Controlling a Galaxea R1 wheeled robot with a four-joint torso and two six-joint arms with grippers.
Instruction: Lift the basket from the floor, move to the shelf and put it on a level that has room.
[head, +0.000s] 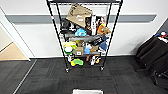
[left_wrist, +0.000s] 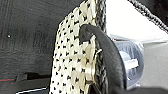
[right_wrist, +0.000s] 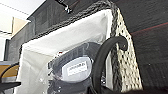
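Observation:
The cream woven basket (head: 87, 91) lies at the near edge of the head view, on or just over the dark carpet floor (head: 50, 75). Straight ahead stands the black wire shelf (head: 85, 37); its top level (head: 85, 2) looks bare, while the lower tiers are crammed. The left wrist view looks close along the basket's woven wall (left_wrist: 75, 62) and one black loop handle (left_wrist: 107, 50). In the right wrist view the other handle (right_wrist: 105, 55) stands up beside the wall (right_wrist: 125, 65), and a plastic-wrapped item (right_wrist: 75, 67) lies inside the white lining. Each gripper holds a handle.
A black-draped table (head: 155, 55) stands at the right. At the left a doorway opens onto tan wooden floor (head: 12, 53). A white wall runs behind the shelf. Carpet lies between the basket and the shelf's casters (head: 67, 70).

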